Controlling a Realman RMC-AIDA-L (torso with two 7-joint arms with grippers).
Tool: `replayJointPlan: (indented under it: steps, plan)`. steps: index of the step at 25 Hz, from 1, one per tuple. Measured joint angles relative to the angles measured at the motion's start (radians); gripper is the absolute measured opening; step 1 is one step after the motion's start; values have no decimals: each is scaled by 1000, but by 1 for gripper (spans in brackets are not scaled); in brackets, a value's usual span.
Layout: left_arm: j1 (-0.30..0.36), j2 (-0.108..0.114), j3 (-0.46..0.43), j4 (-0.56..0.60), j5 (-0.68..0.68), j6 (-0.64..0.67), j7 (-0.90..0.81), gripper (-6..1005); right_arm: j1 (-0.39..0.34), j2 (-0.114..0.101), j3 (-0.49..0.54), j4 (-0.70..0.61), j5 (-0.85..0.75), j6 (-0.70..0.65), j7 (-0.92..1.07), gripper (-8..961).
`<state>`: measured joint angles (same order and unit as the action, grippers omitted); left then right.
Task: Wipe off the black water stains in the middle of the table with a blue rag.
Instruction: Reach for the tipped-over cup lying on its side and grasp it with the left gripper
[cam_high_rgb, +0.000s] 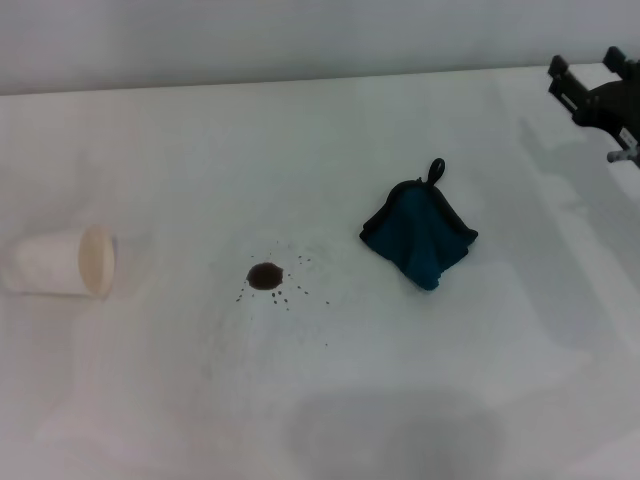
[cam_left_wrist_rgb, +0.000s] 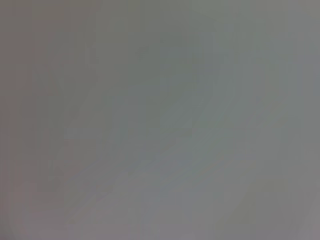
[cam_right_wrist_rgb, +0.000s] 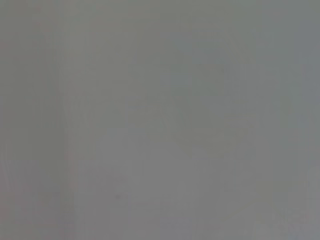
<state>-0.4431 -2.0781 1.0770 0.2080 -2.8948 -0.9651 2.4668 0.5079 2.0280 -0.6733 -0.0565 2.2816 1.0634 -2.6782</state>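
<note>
1. Head view: the table (cam_high_rgb: 330, 140) is wide, white, flat and not shiny.
2. The rag (cam_high_rgb: 418, 235) is soft, dark blue cloth with a black edge. It sits in a bumpy, pointed heap. A little black loop sticks up from its far corner.
3. The stain (cam_high_rgb: 264, 275) is a small, round, dark brown-black dot. Tiny dark specks lie around it, mostly on the rag's side.
4. A white paper cup (cam_high_rgb: 62, 262) lies tipped on its side. Its open round mouth faces the stain.
5. The right gripper (cam_high_rgb: 603, 95) is black and hard, up at the far right edge. It is not holding anything, and its fingers are apart.
6. From the right gripper, the rag is nearer to the robot and off to the left, well apart. The stain is farther that way, past the rag. The cup is farthest.
7. I see no words on anything.
8. Left wrist view: only plain blurry gray shows.
9. Right wrist view: only plain blurry gray too.
</note>
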Motion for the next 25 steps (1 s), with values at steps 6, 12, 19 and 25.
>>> replayJointPlan:
  steps: [6,12,19,25]
  plan:
    - [-3,0,-3,4,-32,-6,0,877,1,0,0,3,31,1,7,795]
    - [-2,-3,-90,-5,-33,-5,-26,877,1,0,0,24,32,3,8,794]
    - [2,9,-120,14,33,-12,-125,877,-6,0,0,27,32,7,9,794]
    - [1,70,-118,102,425,-20,-441,878,-6,-1,0,27,32,3,9,794]
